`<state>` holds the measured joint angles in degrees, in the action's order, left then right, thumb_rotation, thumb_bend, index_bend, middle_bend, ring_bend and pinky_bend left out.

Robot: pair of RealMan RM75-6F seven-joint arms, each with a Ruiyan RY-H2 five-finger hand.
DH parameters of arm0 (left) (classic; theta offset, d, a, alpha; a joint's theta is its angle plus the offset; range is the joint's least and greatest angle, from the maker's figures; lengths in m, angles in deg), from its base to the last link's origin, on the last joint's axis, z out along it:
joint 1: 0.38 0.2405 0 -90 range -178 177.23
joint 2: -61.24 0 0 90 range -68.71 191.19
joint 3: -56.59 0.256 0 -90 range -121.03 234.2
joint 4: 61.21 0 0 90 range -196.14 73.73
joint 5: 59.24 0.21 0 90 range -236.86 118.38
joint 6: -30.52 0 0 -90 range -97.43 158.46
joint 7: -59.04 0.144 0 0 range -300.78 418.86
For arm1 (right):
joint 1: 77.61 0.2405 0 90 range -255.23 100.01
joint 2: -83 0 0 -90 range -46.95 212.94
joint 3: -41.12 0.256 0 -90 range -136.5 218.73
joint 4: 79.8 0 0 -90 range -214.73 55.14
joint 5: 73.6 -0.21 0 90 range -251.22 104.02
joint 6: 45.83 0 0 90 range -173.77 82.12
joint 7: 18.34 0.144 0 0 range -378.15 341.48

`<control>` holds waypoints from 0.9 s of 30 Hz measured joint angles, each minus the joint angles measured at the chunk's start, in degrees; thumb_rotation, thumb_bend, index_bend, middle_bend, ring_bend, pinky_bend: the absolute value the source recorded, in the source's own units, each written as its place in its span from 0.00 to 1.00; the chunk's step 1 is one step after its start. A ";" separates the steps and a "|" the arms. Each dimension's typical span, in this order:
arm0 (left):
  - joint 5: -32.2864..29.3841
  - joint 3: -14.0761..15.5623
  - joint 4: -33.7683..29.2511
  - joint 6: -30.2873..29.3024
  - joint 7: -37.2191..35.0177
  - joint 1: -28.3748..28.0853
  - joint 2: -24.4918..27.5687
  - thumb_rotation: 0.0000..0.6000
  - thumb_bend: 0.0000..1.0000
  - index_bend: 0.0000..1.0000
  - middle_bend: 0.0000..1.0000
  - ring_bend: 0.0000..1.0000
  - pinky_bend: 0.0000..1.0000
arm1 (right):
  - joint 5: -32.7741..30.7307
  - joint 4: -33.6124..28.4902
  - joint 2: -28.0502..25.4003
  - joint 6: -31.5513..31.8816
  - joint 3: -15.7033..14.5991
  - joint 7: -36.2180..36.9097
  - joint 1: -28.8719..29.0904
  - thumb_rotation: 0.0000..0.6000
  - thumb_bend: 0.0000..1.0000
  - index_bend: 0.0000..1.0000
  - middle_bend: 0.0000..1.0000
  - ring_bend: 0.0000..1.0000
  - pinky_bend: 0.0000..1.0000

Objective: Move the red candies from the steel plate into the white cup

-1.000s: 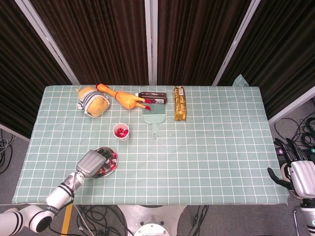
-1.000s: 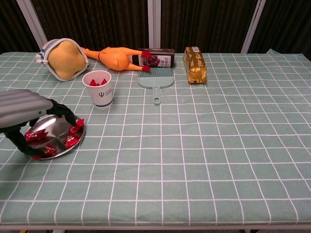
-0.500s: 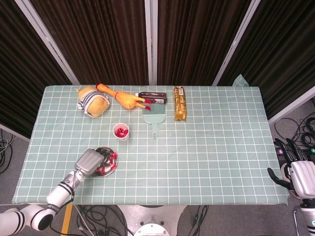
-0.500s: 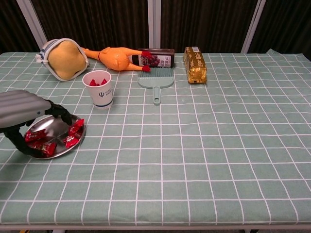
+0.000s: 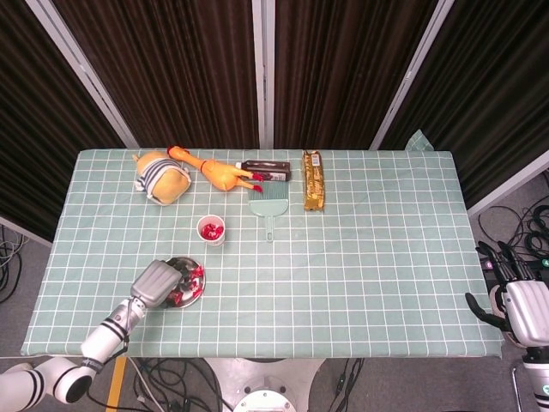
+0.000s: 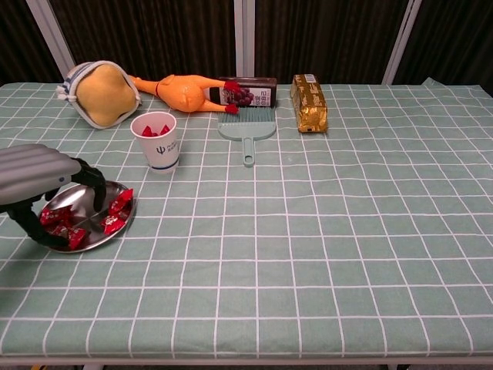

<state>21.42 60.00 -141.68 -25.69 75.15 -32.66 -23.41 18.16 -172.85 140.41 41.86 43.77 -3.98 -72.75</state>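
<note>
Closing on the red candies (image 6: 68, 228) in the steel plate (image 6: 123, 223): left hand (image 6: 35, 185) fingers (image 6: 98, 187) have curled tighter than a moment ago, not yet pinching one at the plate's near-left edge. Grasp likely forming; lift not begun. White cup (image 6: 156, 141), just beyond the fingers, already holds some. Right hand (image 5: 519, 302) idles off the table (image 6: 323, 231), fingers spread, empty.

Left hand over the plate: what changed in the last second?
The left hand drew its fingers in over the steel plate, bunching the near red candies under them; no lift yet. White cup, right hand and other items unchanged.
</note>
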 measured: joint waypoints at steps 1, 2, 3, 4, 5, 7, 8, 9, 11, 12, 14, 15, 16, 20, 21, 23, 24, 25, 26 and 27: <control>0.27 0.03 0.39 -0.22 -0.15 0.08 -0.23 1.00 0.19 0.51 0.41 0.29 0.54 | -0.01 -0.02 -0.02 0.01 0.00 -0.04 -0.01 1.00 0.27 0.00 0.18 0.00 0.16; 0.53 0.05 0.77 -0.44 -0.32 0.18 -0.47 1.00 0.20 0.52 0.41 0.29 0.54 | -0.02 -0.06 -0.04 0.05 -0.01 -0.05 -0.04 1.00 0.27 0.00 0.18 0.00 0.16; 0.81 0.12 1.22 -0.61 -0.52 0.30 -0.75 1.00 0.20 0.52 0.41 0.29 0.54 | -0.04 -0.09 -0.07 0.08 0.00 -0.05 -0.06 1.00 0.27 0.00 0.17 0.00 0.16; 0.91 0.20 1.49 -0.60 -0.59 0.37 -0.92 1.00 0.21 0.52 0.41 0.29 0.54 | -0.06 -0.09 -0.08 0.09 0.01 -0.05 -0.07 1.00 0.27 0.00 0.18 0.00 0.16; 0.94 0.26 1.62 -0.50 -0.60 0.41 -1.02 1.00 0.22 0.52 0.41 0.29 0.54 | -0.06 -0.09 -0.08 0.07 0.01 -0.06 -0.06 1.00 0.27 0.00 0.18 0.00 0.16; 0.97 0.32 1.89 -0.22 -0.45 0.47 -1.24 1.00 0.24 0.54 0.41 0.29 0.54 | -0.03 -0.09 -0.05 0.01 -0.01 -0.06 -0.03 1.00 0.27 0.00 0.18 0.00 0.16; 0.99 0.33 2.01 -0.20 -0.39 0.51 -1.36 1.00 0.25 0.54 0.41 0.29 0.54 | 0.02 -0.09 -0.03 0.02 -0.02 -0.06 -0.01 1.00 0.27 0.00 0.18 0.00 0.16; 1.02 0.33 2.18 -0.19 -0.34 0.58 -1.49 1.00 0.25 0.54 0.41 0.29 0.54 | 0.03 -0.09 -0.02 0.02 -0.03 -0.07 -0.01 1.00 0.27 0.00 0.18 0.00 0.16; 1.09 0.32 2.48 -0.29 -0.26 0.70 -1.70 1.00 0.26 0.54 0.41 0.29 0.54 | 0.02 -0.09 -0.05 0.04 0.00 -0.05 0.00 1.00 0.27 0.00 0.18 0.00 0.16; 1.13 0.30 2.74 -0.39 -0.13 0.79 -1.85 1.00 0.26 0.55 0.41 0.29 0.54 | 0.02 -0.11 -0.07 0.08 0.01 -0.06 0.00 1.00 0.27 0.00 0.18 0.00 0.16; 1.23 0.30 3.15 -0.58 0.27 0.93 -2.05 1.00 0.27 0.55 0.41 0.29 0.54 | 0.08 -0.16 -0.12 0.15 0.01 -0.08 -0.02 1.00 0.27 0.00 0.18 0.00 0.16; 1.30 0.29 3.30 -0.74 0.39 1.09 -2.16 1.00 0.27 0.55 0.41 0.29 0.54 | 0.09 -0.18 -0.14 0.16 0.01 -0.10 -0.02 1.00 0.27 0.00 0.18 0.00 0.16; 1.36 0.28 3.32 -0.89 0.40 1.18 -2.21 1.00 0.27 0.55 0.41 0.29 0.54 | 0.09 -0.20 -0.15 0.17 0.01 -0.14 -0.03 1.00 0.27 0.00 0.18 0.00 0.16; 1.56 0.29 3.50 -1.27 0.83 1.52 -2.32 1.00 0.27 0.55 0.41 0.29 0.54 | 0.09 -0.30 -0.16 0.11 -0.01 -0.22 0.00 1.00 0.27 0.00 0.18 0.00 0.16; 1.59 0.28 3.67 -1.34 1.06 1.58 -2.40 1.00 0.27 0.55 0.41 0.29 0.54 | 0.11 -0.33 -0.17 0.12 0.00 -0.23 0.01 1.00 0.27 0.00 0.18 0.00 0.16; 1.61 0.27 3.98 -1.37 1.57 1.65 -2.53 1.00 0.27 0.55 0.41 0.29 0.54 | 0.17 -0.39 -0.18 0.19 0.02 -0.25 0.02 1.00 0.27 0.00 0.18 0.00 0.16; 1.55 0.22 4.22 -1.35 1.85 1.70 -2.65 1.00 0.28 0.55 0.41 0.29 0.54 | 0.17 -0.40 -0.19 0.23 0.04 -0.25 0.01 1.00 0.27 0.00 0.18 0.00 0.16; 1.48 0.17 4.35 -1.28 2.00 1.73 -2.72 1.00 0.28 0.55 0.41 0.29 0.54 | 0.18 -0.42 -0.20 0.25 0.04 -0.26 0.01 1.00 0.27 0.00 0.18 0.00 0.16; 1.43 0.13 4.43 -1.24 2.11 1.76 -2.77 1.00 0.28 0.55 0.41 0.29 0.54 | 0.19 -0.43 -0.21 0.28 0.05 -0.28 0.00 1.00 0.27 0.00 0.18 0.00 0.16; 1.41 0.12 4.52 -1.20 2.30 1.78 -2.80 1.00 0.28 0.55 0.41 0.29 0.54 | 0.17 -0.44 -0.22 0.29 0.05 -0.30 -0.01 1.00 0.27 0.00 0.18 0.00 0.16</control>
<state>22.83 60.12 -137.16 -26.89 77.45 -30.88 -26.20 18.33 -173.28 140.19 42.16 43.81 -4.28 -72.76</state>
